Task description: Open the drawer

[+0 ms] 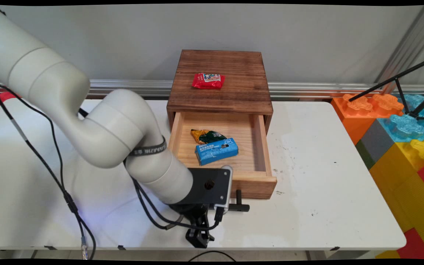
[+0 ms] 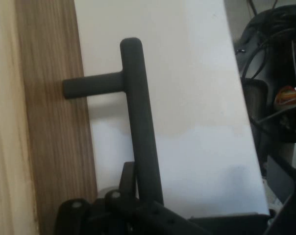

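Observation:
My gripper hangs low in front of the open wooden drawer, close to the table's near edge. In the hand view the gripper is open around the black drawer handle, whose bar runs up from between the fingers, with the drawer front on the left. The handle's free end sticks out to the right of my hand. Inside the drawer lie a blue box and a green and yellow snack pack.
The drawer belongs to a dark wooden cabinet at the back middle of the white table, with a red packet on top. Large coloured building blocks and a black tripod stand to the right. Black cables hang from the arm.

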Robot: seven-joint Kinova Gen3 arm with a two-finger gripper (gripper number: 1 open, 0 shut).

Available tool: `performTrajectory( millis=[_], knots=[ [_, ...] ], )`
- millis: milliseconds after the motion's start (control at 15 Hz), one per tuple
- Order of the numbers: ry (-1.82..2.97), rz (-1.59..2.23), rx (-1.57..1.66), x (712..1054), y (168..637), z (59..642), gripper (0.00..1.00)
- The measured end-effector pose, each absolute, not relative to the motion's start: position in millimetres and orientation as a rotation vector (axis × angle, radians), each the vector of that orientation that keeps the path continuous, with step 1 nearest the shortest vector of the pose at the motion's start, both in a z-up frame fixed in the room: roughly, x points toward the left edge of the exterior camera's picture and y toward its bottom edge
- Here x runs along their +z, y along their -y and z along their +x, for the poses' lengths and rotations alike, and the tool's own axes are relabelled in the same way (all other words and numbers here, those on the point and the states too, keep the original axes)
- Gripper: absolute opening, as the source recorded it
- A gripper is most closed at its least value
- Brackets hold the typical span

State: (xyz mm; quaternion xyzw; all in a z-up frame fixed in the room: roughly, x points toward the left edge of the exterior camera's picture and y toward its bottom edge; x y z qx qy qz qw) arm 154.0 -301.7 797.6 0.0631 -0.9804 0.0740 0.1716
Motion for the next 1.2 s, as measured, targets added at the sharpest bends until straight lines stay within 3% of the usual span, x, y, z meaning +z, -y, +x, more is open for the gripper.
performTrajectory(
  millis=[1200],
  knots=[
    [2.729, 0.237, 0.181, 806, 254, 155, 1.00]
  ],
)
